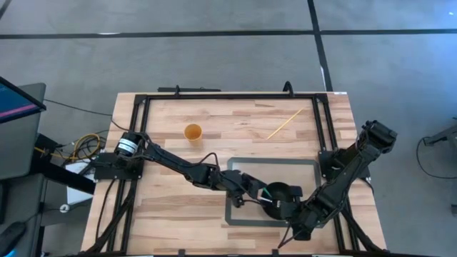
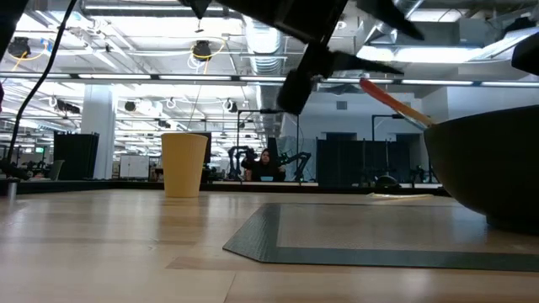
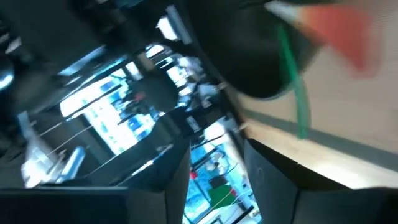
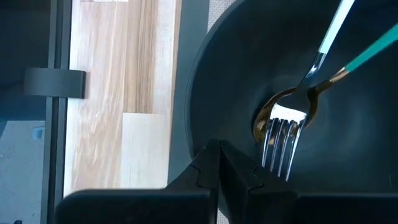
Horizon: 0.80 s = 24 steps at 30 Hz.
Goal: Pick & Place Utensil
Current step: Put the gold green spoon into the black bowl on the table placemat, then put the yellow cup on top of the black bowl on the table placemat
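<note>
We see the utensils already in the black bowl: a fork with a white handle lies tines-down on the bowl's floor, and a gold spoon with a teal handle rests just under it, the two crossing at their necks. Both handles lean up over the bowl's rim. The bowl sits on the grey placemat on the near part of the wooden table.

The left gripper hangs beside the bowl, above the mat; in its wrist view its fingers stand apart with nothing between them, and a green handle shows beyond them against the bowl. The right gripper reaches in from the bowl's other side, its fingers pressed together at the rim and gripping nothing.

Farther off, a yellow cup stands upright on the bare wood, and a thin wooden stick lies near the table's far right corner.
</note>
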Tool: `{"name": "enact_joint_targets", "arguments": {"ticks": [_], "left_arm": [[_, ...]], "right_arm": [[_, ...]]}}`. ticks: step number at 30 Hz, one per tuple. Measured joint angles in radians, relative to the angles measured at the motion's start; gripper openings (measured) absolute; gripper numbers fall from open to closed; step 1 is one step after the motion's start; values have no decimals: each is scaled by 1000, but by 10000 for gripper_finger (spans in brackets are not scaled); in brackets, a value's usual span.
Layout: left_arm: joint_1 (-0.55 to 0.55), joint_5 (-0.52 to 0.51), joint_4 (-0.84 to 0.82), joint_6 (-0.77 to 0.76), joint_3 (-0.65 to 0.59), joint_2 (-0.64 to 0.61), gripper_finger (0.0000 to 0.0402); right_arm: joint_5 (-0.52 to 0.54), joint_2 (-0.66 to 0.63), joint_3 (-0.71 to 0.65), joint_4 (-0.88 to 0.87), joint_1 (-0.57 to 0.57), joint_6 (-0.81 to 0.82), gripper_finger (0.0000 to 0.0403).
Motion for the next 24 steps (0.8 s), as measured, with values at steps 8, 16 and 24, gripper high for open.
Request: {"name": "enact_joint_targets", "arguments": {"ticks": [8, 16, 24], "left_arm": [[-2, -83, 47, 0, 0, 0, 172], [-2, -157, 78, -165, 0, -4, 168], [-9, -190, 74, -520, 0, -92, 162]], "right_arm": [[0, -17, 1, 13, -13, -2, 1], [1, -53, 2, 16, -26, -2, 1], [3, -53, 2, 18, -53, 1, 1]]}}
